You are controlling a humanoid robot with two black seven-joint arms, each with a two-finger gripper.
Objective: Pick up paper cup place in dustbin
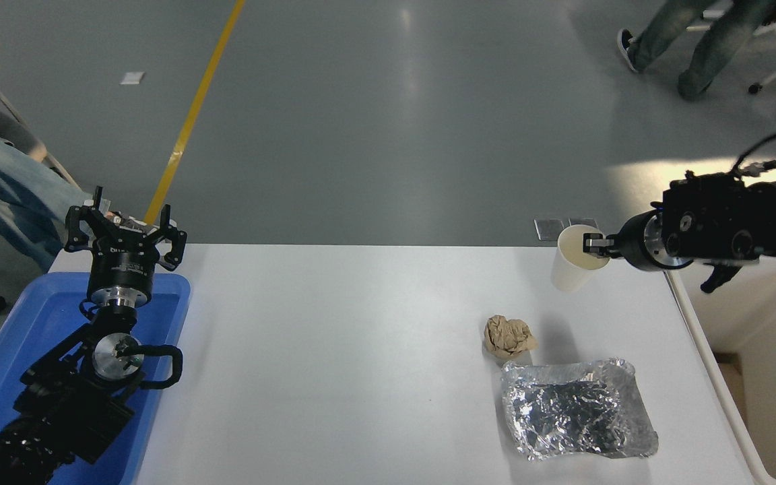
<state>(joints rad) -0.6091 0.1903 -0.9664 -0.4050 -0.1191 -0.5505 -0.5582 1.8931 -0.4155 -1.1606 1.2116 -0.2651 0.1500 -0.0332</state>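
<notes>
The right pincer [595,244] is clenched on the paper cup [573,259] rim, cup at its 9 o'clock above the bench [361,350]; left pincer [125,229] released.

Paper ball [508,335] behind foil tray [576,408], dustbin [758,377] right.

White paper cup [573,258] — aloft, upright

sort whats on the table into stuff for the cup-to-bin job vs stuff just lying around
For the job:
paper cup, held at its rim by the right tool
dustbin

Lying about:
crumpled brown paper ball
foil tray
blue tray
</notes>
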